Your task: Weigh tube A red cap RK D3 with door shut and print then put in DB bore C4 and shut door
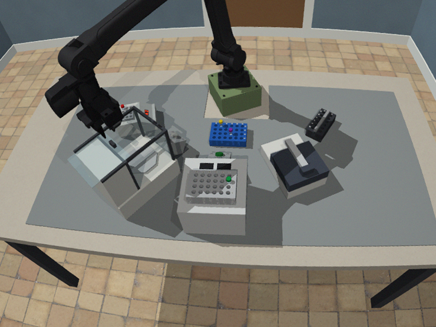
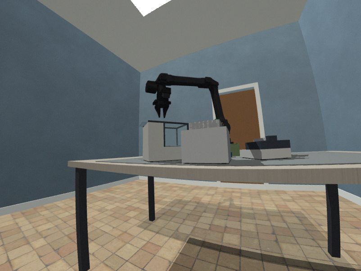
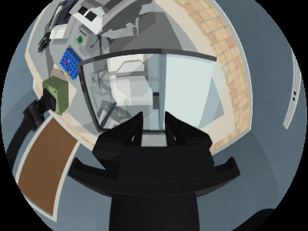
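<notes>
My gripper (image 1: 108,132) (image 2: 161,117) (image 3: 153,115) is part open and empty. It points down above the balance's door near its dark handle (image 1: 112,144) (image 3: 155,101). The door (image 1: 95,155) (image 3: 189,85) is slid back: the pane covers the rear of the glass box and sticks out behind it, and the front part of the top is open. No tube shows inside the box. A red-capped tube (image 1: 122,105) stands in the dry block (image 1: 136,105), partly behind the gripper; its bore cannot be told. The PRINT key and the balance's lamp cannot be made out.
The blue rack (image 1: 228,141) (image 3: 68,63) holds yellow-capped and magenta-capped tubes, with no red cap. The mixer (image 1: 214,219), with a green-capped tube, stands beside the balance. The spectrophotometer (image 1: 298,166) and black magnet block (image 1: 316,132) stand farther right in the top view.
</notes>
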`<state>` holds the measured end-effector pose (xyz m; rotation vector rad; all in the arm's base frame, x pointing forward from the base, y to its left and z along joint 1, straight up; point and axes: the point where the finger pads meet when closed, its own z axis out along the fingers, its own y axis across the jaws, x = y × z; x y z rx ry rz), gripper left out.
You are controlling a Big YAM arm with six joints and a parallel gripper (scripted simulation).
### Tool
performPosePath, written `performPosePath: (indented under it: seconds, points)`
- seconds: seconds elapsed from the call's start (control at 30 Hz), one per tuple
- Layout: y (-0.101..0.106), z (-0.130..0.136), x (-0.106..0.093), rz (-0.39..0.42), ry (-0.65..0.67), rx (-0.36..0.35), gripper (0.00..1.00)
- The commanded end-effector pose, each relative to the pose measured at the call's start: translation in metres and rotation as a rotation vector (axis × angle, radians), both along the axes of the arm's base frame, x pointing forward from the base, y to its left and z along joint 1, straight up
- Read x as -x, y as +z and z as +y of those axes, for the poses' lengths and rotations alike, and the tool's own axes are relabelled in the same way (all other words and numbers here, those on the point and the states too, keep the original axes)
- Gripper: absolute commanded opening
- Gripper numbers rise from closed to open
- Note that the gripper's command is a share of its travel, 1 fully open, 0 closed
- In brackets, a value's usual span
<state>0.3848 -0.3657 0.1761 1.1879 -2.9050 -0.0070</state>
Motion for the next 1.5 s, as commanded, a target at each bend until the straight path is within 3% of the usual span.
performPosePath:
  seconds: [0.0, 0.1, 0.13, 0.2, 0.6, 0.67, 0.7, 0.77, 0.83, 1.03, 1.47]
  points:
    - [-0.012, -0.008, -0.003, -0.005, 0.002, 0.005, 0.30]
    - [-0.014, -0.008, -0.003, -0.004, 0.002, 0.004, 0.30]
    - [0.004, -0.019, -0.014, -0.040, 0.002, 0.039, 0.30]
    - [-0.019, -0.008, -0.003, -0.004, 0.002, 0.004, 0.30]
    - [-0.039, -0.008, -0.003, -0.004, 0.002, 0.004, 0.30]
    - [-0.039, -0.008, -0.003, -0.004, 0.002, 0.004, 0.30]
    - [-0.022, -0.019, -0.015, -0.039, 0.002, 0.038, 0.30]
    - [-0.044, -0.008, -0.003, -0.004, 0.002, 0.004, 0.30]
    - [-0.047, -0.007, -0.003, -0.004, 0.002, 0.004, 0.30]
    - [-0.025, -0.010, -0.010, -0.032, 0.000, 0.031, 0.30]
    - [-0.025, -0.010, -0.010, -0.032, 0.000, 0.031, 0.30]
